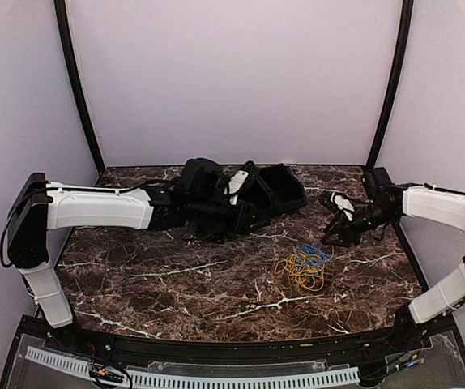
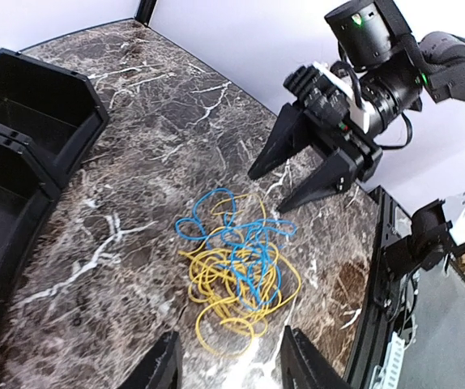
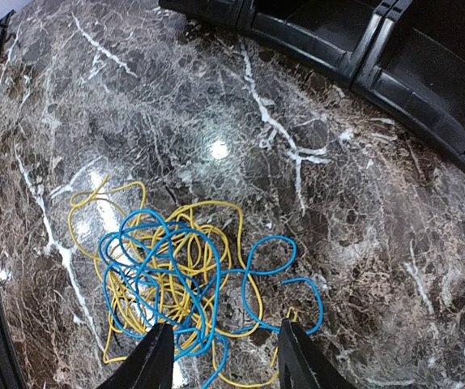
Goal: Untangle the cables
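Right fingers (image 3: 153, 361) are hanging open and empty over the cables (image 3: 176, 267), which are lying tangled on the surface (image 3: 362, 211) just ahead. Left fingers (image 2: 164, 365) are also gaping, empty. Aiming to pinch one outlying blue loop only.

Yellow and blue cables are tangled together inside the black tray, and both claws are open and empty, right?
Not quite. The cables lie tangled on the marble table, outside the black tray, as the left wrist view shows. The rest holds: the right claw and the left claw are open and empty.
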`<action>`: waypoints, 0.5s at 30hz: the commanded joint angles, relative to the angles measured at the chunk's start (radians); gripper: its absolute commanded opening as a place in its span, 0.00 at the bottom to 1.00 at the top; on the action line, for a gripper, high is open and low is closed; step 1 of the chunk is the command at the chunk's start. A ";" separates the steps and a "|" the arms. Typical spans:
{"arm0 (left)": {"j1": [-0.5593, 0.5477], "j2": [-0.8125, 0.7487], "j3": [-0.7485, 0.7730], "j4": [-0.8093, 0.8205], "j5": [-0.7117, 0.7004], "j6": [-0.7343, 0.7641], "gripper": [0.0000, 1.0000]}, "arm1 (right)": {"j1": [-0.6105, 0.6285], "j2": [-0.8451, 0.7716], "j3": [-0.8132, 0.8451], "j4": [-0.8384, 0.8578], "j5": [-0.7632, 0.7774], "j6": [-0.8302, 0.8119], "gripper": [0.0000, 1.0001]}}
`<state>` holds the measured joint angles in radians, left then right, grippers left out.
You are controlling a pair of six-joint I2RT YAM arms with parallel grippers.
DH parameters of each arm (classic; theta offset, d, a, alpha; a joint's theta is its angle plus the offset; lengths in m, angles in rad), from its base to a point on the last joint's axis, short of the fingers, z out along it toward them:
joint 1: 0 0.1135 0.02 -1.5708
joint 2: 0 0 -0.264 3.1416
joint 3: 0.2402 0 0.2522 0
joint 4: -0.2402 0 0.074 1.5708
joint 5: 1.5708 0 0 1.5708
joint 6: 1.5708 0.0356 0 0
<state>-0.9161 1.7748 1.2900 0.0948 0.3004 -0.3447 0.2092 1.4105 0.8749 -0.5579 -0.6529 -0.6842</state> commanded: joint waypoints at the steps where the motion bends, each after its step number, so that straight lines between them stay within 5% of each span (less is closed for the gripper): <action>1: -0.032 0.076 -0.008 0.167 0.028 -0.077 0.43 | 0.037 0.007 0.012 -0.037 0.051 -0.044 0.45; 15: -0.139 0.216 0.014 0.090 0.072 0.013 0.46 | 0.173 -0.087 -0.043 0.012 0.091 -0.064 0.53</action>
<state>-1.0374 1.9911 1.2900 0.1932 0.3603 -0.3798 0.3527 1.3636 0.8452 -0.5781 -0.5659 -0.7296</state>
